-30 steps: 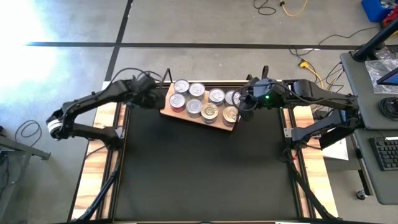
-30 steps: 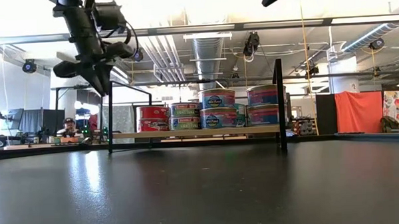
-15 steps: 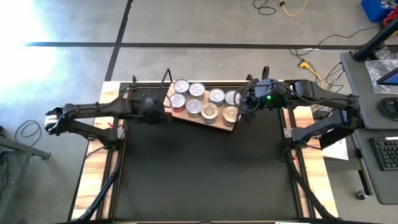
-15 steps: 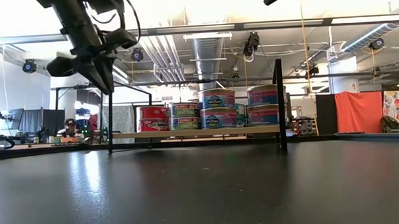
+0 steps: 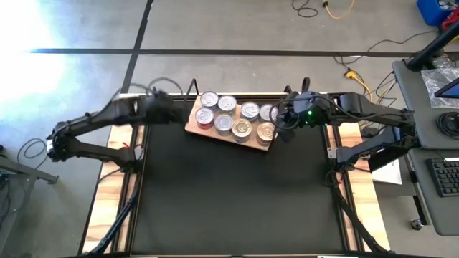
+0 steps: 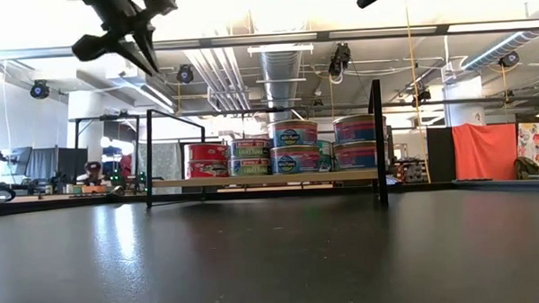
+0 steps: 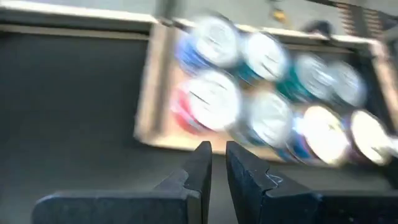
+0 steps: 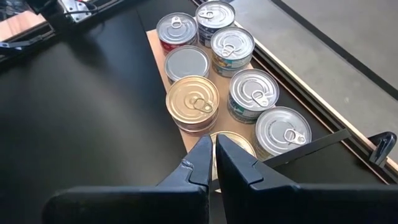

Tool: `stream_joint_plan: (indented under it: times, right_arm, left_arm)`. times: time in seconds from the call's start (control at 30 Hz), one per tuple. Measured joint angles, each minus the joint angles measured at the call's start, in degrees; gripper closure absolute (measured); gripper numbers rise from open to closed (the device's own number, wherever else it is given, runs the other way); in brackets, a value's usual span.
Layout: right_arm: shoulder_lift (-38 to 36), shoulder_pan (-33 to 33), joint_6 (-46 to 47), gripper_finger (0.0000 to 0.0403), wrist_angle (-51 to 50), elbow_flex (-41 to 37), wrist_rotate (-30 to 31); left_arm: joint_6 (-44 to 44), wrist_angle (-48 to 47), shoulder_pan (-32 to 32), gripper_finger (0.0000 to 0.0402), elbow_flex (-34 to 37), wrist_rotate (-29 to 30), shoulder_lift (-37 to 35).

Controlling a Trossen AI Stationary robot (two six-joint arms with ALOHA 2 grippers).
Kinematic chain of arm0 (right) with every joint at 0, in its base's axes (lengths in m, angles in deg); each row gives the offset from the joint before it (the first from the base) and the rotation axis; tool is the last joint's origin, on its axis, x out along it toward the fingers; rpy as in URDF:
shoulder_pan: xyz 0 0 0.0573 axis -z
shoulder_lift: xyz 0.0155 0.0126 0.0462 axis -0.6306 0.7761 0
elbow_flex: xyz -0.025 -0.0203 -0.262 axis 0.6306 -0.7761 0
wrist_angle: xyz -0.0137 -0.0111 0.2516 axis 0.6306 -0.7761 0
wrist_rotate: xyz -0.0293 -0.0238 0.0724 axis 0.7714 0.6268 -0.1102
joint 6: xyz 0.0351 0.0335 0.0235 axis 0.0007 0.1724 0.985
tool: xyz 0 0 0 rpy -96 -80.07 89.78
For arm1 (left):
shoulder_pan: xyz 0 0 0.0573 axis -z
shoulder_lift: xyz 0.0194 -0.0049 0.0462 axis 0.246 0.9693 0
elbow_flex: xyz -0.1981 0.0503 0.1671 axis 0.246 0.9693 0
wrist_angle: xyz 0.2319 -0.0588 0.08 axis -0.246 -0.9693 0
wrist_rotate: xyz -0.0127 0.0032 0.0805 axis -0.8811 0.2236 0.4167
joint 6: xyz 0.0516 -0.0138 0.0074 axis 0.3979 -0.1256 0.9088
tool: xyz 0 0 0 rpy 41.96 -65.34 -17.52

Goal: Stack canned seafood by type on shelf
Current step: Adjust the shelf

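Several round cans (image 5: 242, 130) stand on the light-wood shelf (image 5: 192, 122) at the far middle of the black mat. In the low view the cans (image 6: 294, 146) sit two high on the board (image 6: 261, 180). My left gripper (image 5: 178, 116) hangs shut and empty, high beside the shelf's left end (image 6: 147, 64); its wrist view looks down on the blurred tins (image 7: 214, 102). My right gripper (image 5: 278, 129) hangs shut and empty above the shelf's right end, over the silver and gold tops (image 8: 193, 99).
The black mat (image 5: 229, 193) lies bare from the shelf to the near edge. Black frame posts (image 6: 378, 139) rise at the shelf's ends. Wooden table strips (image 5: 107, 193) flank the mat. A desk with a keyboard (image 5: 445, 175) stands to the right.
My left gripper has risen well above the shelf's left end, swinging toward the near edge and back and turning as it went, still shut and empty. The cans and shelf have kept their places.
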Motion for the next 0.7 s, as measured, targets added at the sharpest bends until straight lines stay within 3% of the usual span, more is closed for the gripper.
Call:
stream_joint_plan:
  times: [0.23, 0.4, 0.7]
  right_arm:
    - [0.0, 0.5, -1.5, 0.039, 0.7, -0.3, 0.0]
    - [-1.0, 0.5, -1.7, 0.039, -2.2, -0.3, -0.2]
    - [-6.5, -2.1, -1.0, 0.039, -3.7, -4.8, -0.3]
  left_arm:
    - [12.2, -12.6, -18.6, 0.0369, -12.6, -0.3, 7.8]
    - [18.0, -20.4, -28.3, 0.0369, -18.8, -0.4, 13.4]
    - [19.4, -19.9, -32.9, 0.0369, -16.4, -6.2, 19.2]
